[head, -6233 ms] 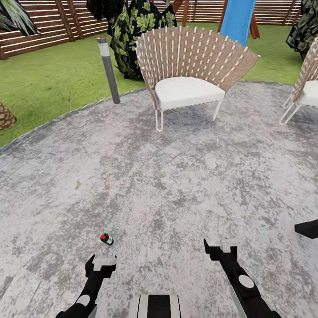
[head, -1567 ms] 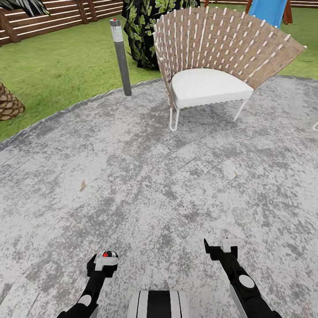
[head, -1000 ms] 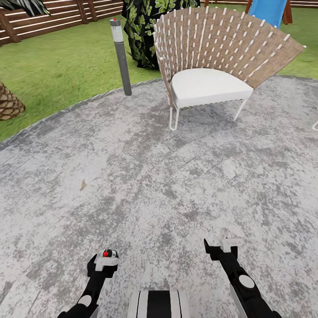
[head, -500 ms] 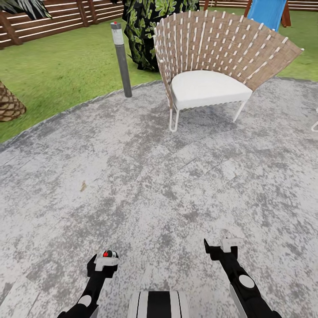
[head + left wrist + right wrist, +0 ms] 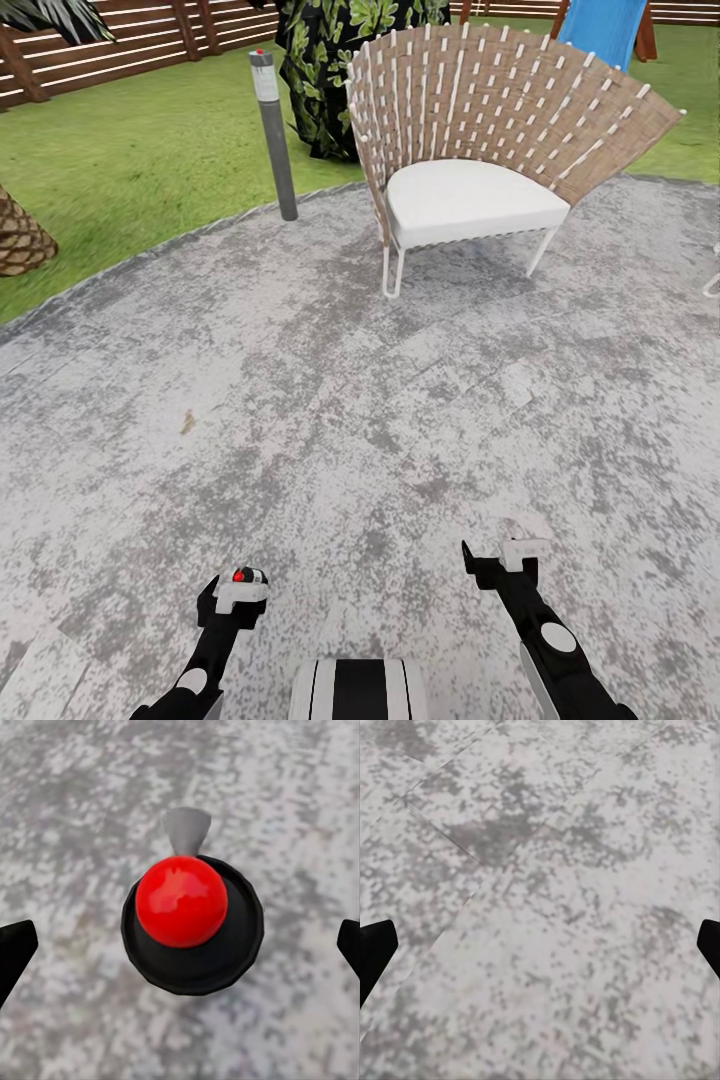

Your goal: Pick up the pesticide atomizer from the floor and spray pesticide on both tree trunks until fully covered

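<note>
Small black pesticide atomizer with red ball cap (image 5: 191,922) stands on the grey speckled stone patio (image 5: 400,400), directly under the released left gripper (image 5: 238,592) at 7 o'clock. Right gripper (image 5: 505,560) also released, empty. Risk: descent height is hard to judge, so the fingers could knock it over.

No text, label, brand, number or sign can be read anywhere, neither on the red-topped atomizer (image 5: 191,919) nor on the woven chair (image 5: 490,130), the grey post (image 5: 274,135), the blue slide (image 5: 602,28) or the speckled stone patio (image 5: 380,400)
</note>
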Robot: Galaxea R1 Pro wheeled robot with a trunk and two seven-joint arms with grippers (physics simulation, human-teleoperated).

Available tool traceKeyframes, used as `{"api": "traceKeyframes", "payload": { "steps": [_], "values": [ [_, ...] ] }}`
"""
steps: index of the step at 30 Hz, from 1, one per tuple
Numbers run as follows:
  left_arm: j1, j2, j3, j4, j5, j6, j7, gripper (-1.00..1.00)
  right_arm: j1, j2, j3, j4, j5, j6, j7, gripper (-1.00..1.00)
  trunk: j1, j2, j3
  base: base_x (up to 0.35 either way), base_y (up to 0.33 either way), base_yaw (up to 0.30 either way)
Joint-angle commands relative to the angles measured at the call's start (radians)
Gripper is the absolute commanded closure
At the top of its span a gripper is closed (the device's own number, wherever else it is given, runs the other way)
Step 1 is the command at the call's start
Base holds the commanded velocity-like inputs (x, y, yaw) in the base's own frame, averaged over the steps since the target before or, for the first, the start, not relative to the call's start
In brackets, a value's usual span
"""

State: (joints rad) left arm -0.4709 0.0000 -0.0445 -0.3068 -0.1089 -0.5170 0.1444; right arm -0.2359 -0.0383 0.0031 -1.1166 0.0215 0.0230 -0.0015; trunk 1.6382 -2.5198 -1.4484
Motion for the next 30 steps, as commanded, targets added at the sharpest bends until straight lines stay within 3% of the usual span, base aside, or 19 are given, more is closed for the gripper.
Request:
{"api": "traceKeyframes", "payload": {
  "steps": [1, 5, 6, 30],
  "values": [
    [0.0, 0.0, 0.0, 0.0, 0.0, 0.0, 0.0, -1.0, 0.0, 0.0, 0.0, 0.0, 0.0, 0.0, 0.0, -1.0, 0.0, 0.0, 0.0, 0.0, 0.0, -0.051],
    [0.0, 0.0, 0.0, 0.0, 0.0, 0.0, 0.001, -1.0, 0.0, 0.0, 0.0, 0.0, 0.0, 0.0, 0.0, -1.0, 0.0, 0.0, 0.0, 0.0, 0.0, -0.022],
    [0.0, 0.0, 0.0, 0.0, 0.0, 0.0, 0.001, 1.0, 0.0, 0.0, 0.0, 0.0, 0.0, 0.0, 0.0, -1.0, 0.0, 0.0, 0.0, 0.0, 0.0, -0.008],
    [0.0, 0.0, -0.001, -0.002, 0.003, -0.002, 0.001, 1.0, 0.0, 0.0, 0.0, 0.001, 0.0, 0.0, 0.0, -1.0, 0.0, 0.0, 0.0, 0.0, 0.0, 0.0]
  ]
}}
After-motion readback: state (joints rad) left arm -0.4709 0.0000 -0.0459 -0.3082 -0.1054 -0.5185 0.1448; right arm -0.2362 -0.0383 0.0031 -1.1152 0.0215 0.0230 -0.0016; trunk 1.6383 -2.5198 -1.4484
